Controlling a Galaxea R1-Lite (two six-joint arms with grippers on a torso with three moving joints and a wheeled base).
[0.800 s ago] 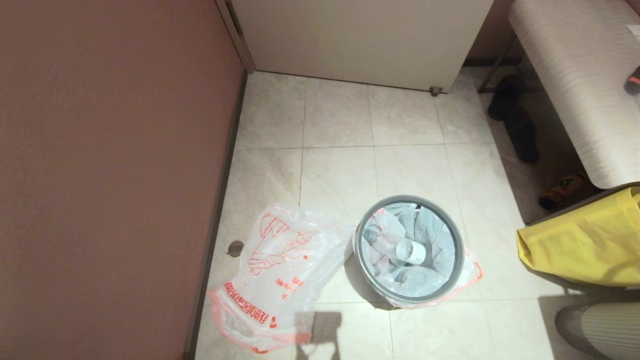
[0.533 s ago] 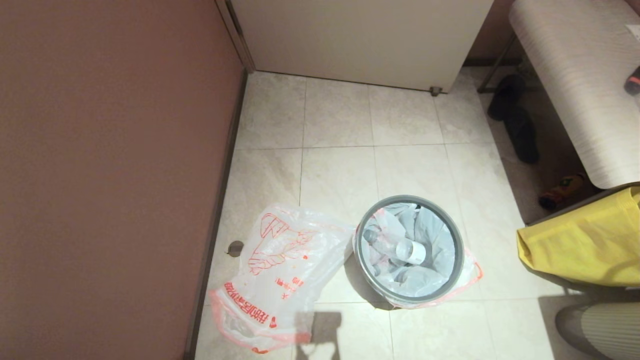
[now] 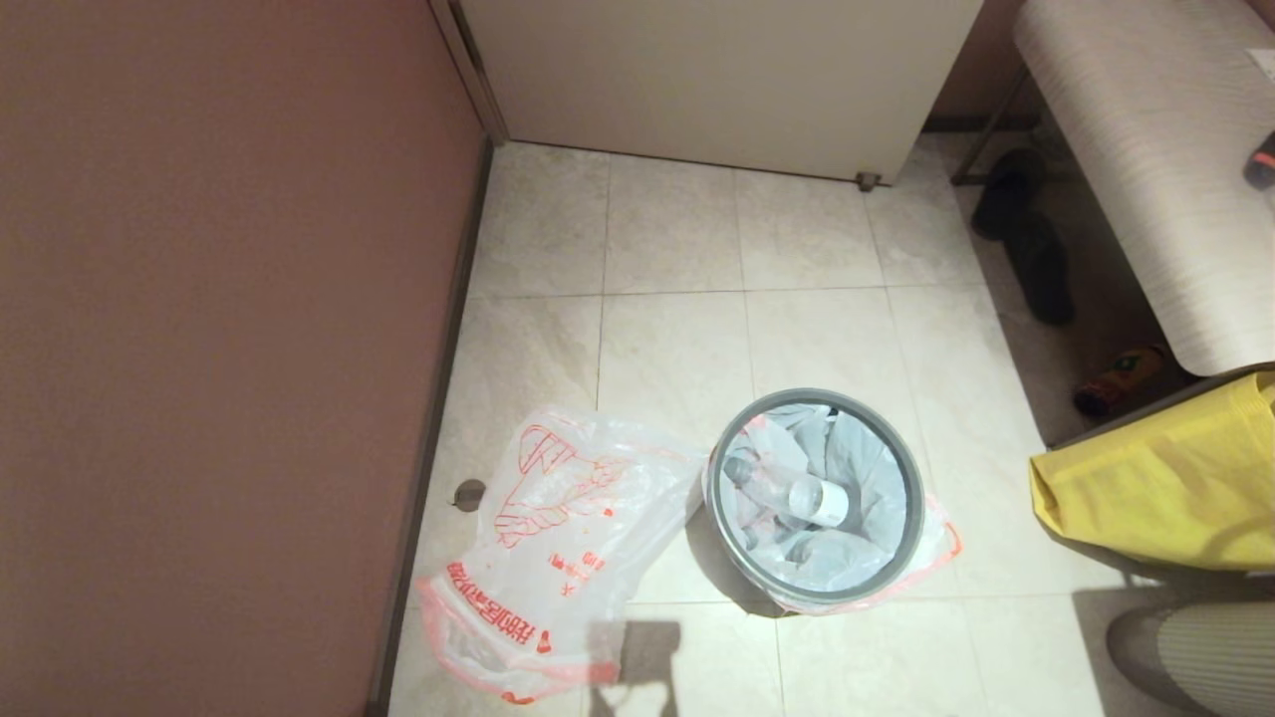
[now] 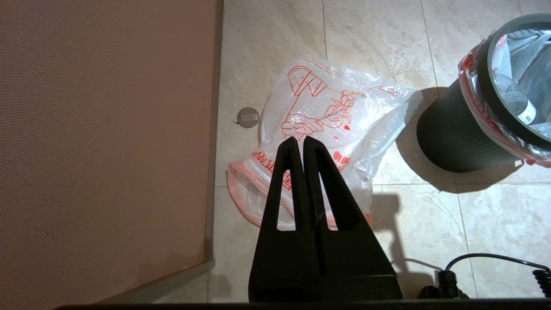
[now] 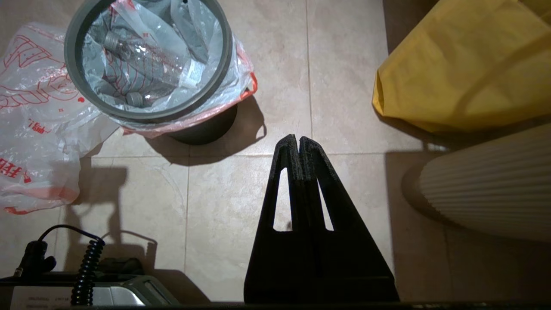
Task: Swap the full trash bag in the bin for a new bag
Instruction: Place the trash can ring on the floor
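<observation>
The bin [image 3: 901, 543] stands on the tiled floor with a grey hoop on its rim. The full trash bag [image 3: 852, 478] lines it, its pink-orange hem [image 3: 941, 558] folded over the outside, a clear plastic bottle [image 3: 797, 493] lying inside. The new bag [image 3: 558, 538], printed in red, lies flat on the floor left of the bin. In the left wrist view my left gripper [image 4: 299, 138] hangs shut high above the new bag [image 4: 340, 112], holding nothing. My right gripper [image 5: 298, 137] is shut and empty above bare floor, to the right of the bin [image 5: 202, 129]. Neither gripper shows in the head view.
A brown wall [image 3: 219, 349] runs along the left. A white door [image 3: 717, 80] closes the back. A yellow fabric bag [image 3: 1155, 488] and a ribbed pale object [image 3: 1195, 657] sit to the right, dark slippers [image 3: 1026, 239] under a bench [image 3: 1155, 159]. A floor drain [image 3: 468, 493] lies by the wall.
</observation>
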